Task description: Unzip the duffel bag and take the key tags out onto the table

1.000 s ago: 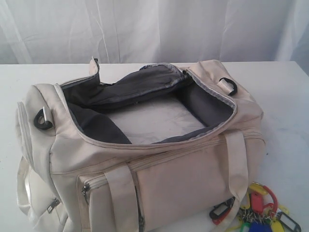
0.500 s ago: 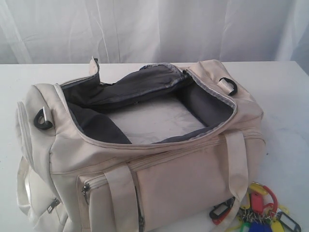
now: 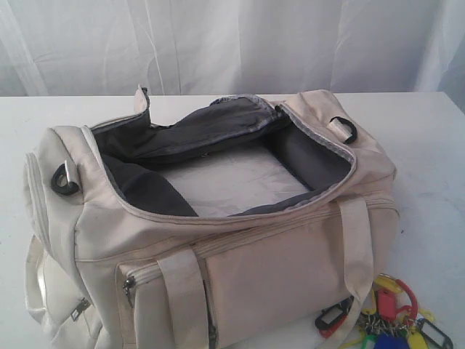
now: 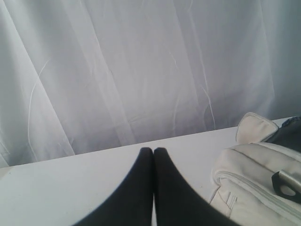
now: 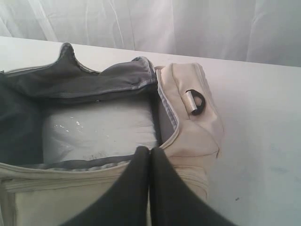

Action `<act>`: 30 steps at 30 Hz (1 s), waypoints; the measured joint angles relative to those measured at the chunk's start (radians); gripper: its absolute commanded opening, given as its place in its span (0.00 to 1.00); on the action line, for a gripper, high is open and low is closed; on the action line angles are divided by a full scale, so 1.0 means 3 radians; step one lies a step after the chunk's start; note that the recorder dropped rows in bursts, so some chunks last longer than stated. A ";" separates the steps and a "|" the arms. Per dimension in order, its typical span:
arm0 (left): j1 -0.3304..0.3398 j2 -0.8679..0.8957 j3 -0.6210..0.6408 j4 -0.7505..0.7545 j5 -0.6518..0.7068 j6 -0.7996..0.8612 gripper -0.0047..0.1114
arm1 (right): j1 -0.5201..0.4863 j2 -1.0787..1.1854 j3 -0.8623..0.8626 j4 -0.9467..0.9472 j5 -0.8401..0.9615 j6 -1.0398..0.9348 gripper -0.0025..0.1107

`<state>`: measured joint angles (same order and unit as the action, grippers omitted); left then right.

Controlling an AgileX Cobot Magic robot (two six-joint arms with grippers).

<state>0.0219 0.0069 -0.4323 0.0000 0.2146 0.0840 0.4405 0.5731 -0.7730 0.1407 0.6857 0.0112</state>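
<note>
On the white tabletop (image 3: 429, 145) sits the cream duffel bag (image 3: 283, 269), its main zipper undone and the top flap folded back, so the grey lining (image 3: 152, 189) and pale floor show. By the bag's near right corner the key tags (image 3: 396, 320) lie on the tabletop, outside the bag, partly cut off by the exterior view's edge; a webbing handle (image 3: 360, 247) hangs just beside them. The left tool (image 4: 153, 151) is closed, fingertips pressed together on nothing, hovering off the bag's end near a black D-ring (image 4: 287, 186). The right tool (image 5: 149, 150) is closed and empty too, above the bag's near rim.
</note>
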 measured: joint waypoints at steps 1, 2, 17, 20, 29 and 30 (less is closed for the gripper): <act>0.0000 0.0000 0.0126 0.0000 -0.0102 0.0000 0.05 | 0.0000 0.0000 0.0000 0.0000 0.0000 0.0000 0.02; 0.0000 0.0000 0.0262 0.0000 -0.0215 0.0000 0.05 | 0.0000 0.0000 0.0000 0.0000 0.0000 0.0000 0.02; -0.0007 -0.0005 0.1437 -0.0434 -0.0070 0.0000 0.05 | 0.0000 0.0000 0.0000 0.0000 0.0007 0.0000 0.02; -0.0066 -0.0005 0.1437 -0.0447 -0.0077 0.0000 0.05 | 0.0000 0.0000 0.0000 0.0000 0.0007 0.0000 0.02; -0.0119 -0.0005 0.1437 -0.0596 0.0073 0.0000 0.05 | 0.0000 0.0000 0.0000 0.0000 0.0013 0.0000 0.02; -0.0119 -0.0005 0.1437 -0.0605 0.0075 0.0000 0.05 | 0.0000 0.0000 0.0000 0.0000 0.0013 0.0000 0.02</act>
<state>-0.0137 0.0053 -0.0011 -0.1816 0.2370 0.0840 0.4405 0.5731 -0.7730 0.1407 0.6897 0.0112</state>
